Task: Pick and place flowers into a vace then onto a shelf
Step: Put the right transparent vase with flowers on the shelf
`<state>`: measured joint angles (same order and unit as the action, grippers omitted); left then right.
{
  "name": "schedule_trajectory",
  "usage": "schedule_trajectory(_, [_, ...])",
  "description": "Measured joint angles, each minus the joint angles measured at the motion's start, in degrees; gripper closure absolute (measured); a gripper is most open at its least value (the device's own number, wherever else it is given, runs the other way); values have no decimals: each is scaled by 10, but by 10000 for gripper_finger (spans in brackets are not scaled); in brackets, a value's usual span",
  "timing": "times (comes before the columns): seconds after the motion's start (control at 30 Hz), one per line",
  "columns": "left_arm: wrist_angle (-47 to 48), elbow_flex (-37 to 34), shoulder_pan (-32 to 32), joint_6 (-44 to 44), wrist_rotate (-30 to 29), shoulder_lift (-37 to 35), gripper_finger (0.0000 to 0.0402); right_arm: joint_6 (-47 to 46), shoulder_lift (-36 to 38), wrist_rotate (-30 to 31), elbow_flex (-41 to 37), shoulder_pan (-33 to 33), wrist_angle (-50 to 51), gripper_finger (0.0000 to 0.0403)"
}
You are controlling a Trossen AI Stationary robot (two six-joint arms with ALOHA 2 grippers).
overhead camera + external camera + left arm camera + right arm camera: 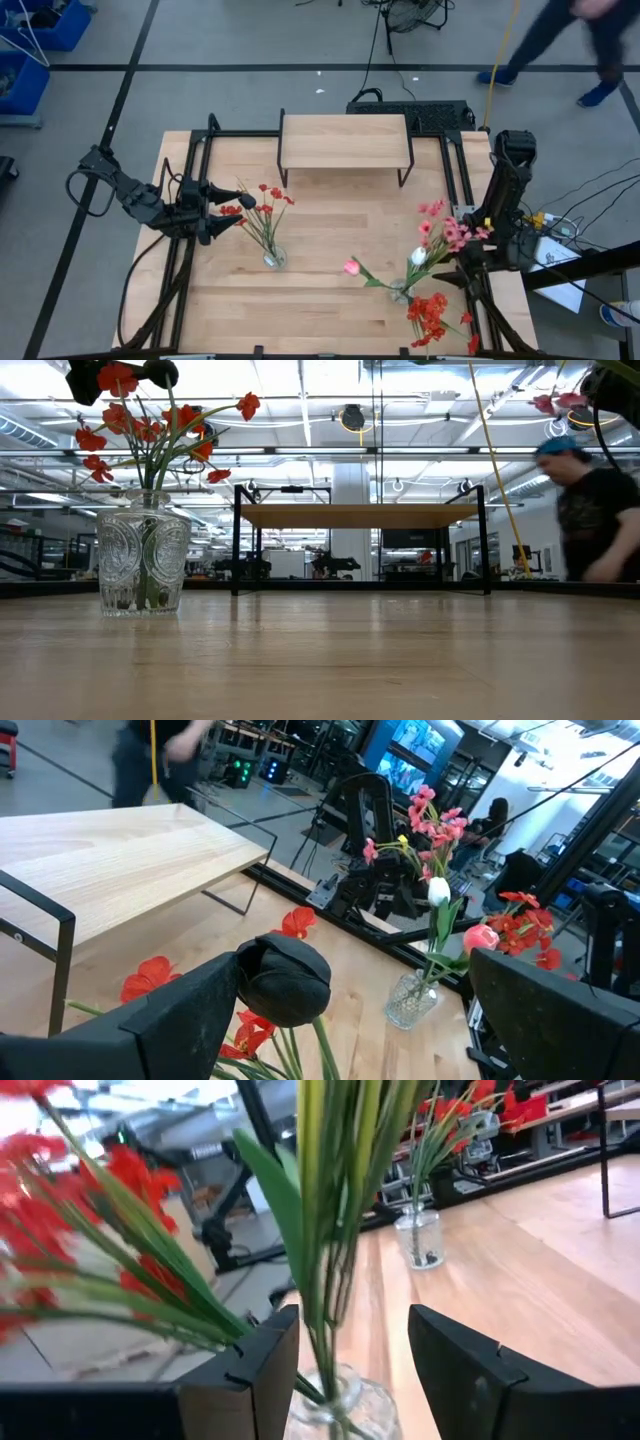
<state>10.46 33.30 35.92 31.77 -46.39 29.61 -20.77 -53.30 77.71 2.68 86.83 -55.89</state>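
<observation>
Light wood covers the table (pixel 330 300), and on it, at the far side in the middle, stands the shelf (pixel 345 140) with a plank top and thin black legs; nothing stands on its top. In the high view a cut-glass vase (pixel 273 258) is on the left part of the table, with red flowers (pixel 262 203) standing in it. The low view shows this vase (pixel 144 563) close, full of green stems, with the shelf (pixel 360 515) far behind it. The left gripper (pixel 222 208) is just beside the red blossoms, above the vase, and its fingers are apart with no stem between them.

A second glass vase (pixel 400 292) stands on the right part of the table, near the front edge. It holds pink flowers (pixel 445 228), a white bud (pixel 418 256), a pink bud (pixel 351 267) leaning to the left and a red bunch (pixel 432 315) hanging toward the front edge. The right gripper (pixel 345 1370) is at this vase; its fingers are apart on both sides of the green stems, not touching them. A person (pixel 590 510) is in the room behind the table.
</observation>
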Motion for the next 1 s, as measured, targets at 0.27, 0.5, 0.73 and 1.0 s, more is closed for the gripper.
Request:
schedule_trajectory(0.27, [0, 0, 0, 0, 0, 0, 2, 75, 0, 123, 10, 67, -167, 223])
schedule_trajectory(0.5, [0, 0, 0, 0, 0, 0, 2, 209, 0, 123, 29, 71, -276, 223])
schedule_trajectory(0.73, [0, 0, 0, 0, 0, 0, 2, 45, 0, 119, 30, 78, -310, 223])
schedule_trajectory(1.0, [0, 0, 0, 0, 0, 0, 2, -40, 0, 70, 31, 81, -329, 223])
